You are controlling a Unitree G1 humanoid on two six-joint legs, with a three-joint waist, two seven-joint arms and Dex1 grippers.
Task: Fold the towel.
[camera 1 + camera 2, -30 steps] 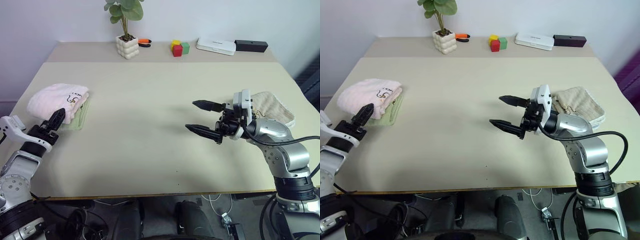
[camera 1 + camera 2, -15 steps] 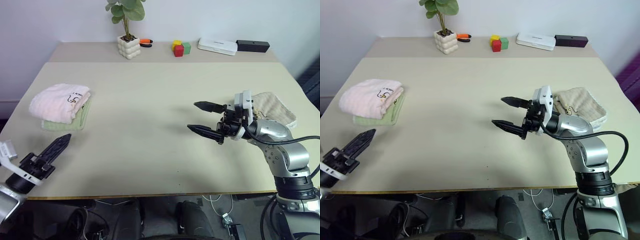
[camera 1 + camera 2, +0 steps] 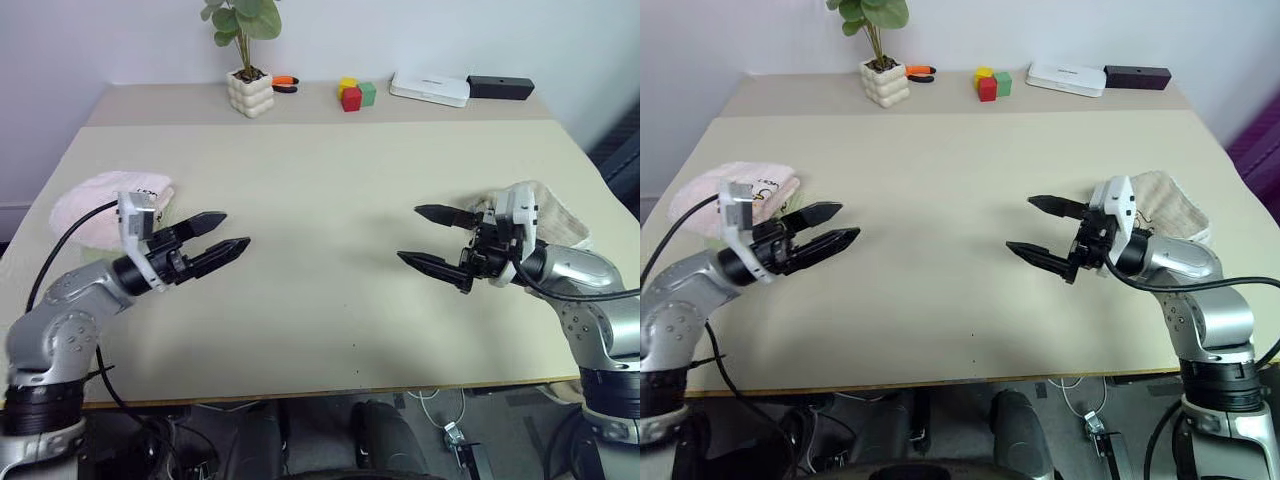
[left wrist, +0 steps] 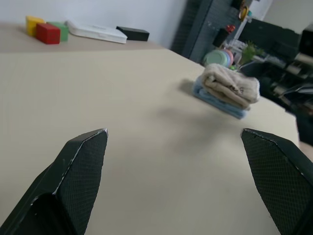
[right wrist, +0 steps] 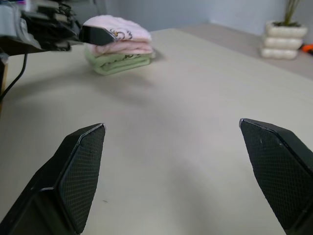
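We see the towel [image 3: 100, 205] at the left edge of the left eye frame, about mid-height: a folded pale pink bundle with a small dark print on top, resting on a light green towel [image 5: 120, 62] on the beige counter [image 3: 320, 180]. Our left claw [image 3: 222, 244] sits left of centre, just right of the pink bundle, its two black fingers spread apart and grasping nothing, pointing toward the middle of the frame. Our right claw [image 3: 432, 238] sits right of centre, fingers likewise released and empty, pointing back toward the left one; the two are well apart, with bare counter between them. Just behind the right claw, at the right edge, lies a folded beige towel [image 3: 555, 215], which in the left wrist view rests on a blue cloth [image 4: 215, 98]. Along the top of the frame stand a potted plant [image 3: 247, 70], coloured blocks [image 3: 353, 95], a white box [image 3: 430, 89] and a black box [image 3: 500, 87].
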